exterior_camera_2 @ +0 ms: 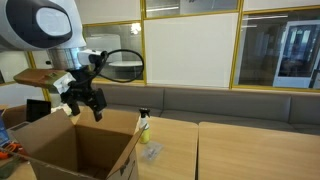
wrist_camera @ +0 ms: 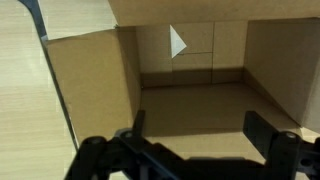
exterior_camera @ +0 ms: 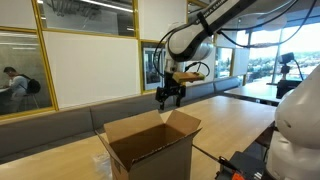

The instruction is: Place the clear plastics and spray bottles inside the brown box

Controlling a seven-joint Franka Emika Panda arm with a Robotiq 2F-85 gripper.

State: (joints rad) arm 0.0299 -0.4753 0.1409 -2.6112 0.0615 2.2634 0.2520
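The brown box (exterior_camera: 150, 145) stands open on the wooden table; it also shows in an exterior view (exterior_camera_2: 75, 150) and fills the wrist view (wrist_camera: 190, 70), its inside bare. My gripper (exterior_camera: 170, 96) hangs just above the box opening, also seen in an exterior view (exterior_camera_2: 84, 105). Its fingers (wrist_camera: 195, 125) are spread wide with nothing between them. A spray bottle (exterior_camera_2: 144, 127) with a dark top stands on the table beside the box. Clear plastic (exterior_camera_2: 150, 152) lies on the table next to the bottle; more clear plastic (exterior_camera: 101, 163) lies by the box.
A grey bench (exterior_camera_2: 230, 103) runs along the wall behind the tables. A second table (exterior_camera_2: 260, 150) adjoins. Black and red equipment (exterior_camera: 245, 165) sits at the table edge. A person (exterior_camera: 12, 85) sits behind glass.
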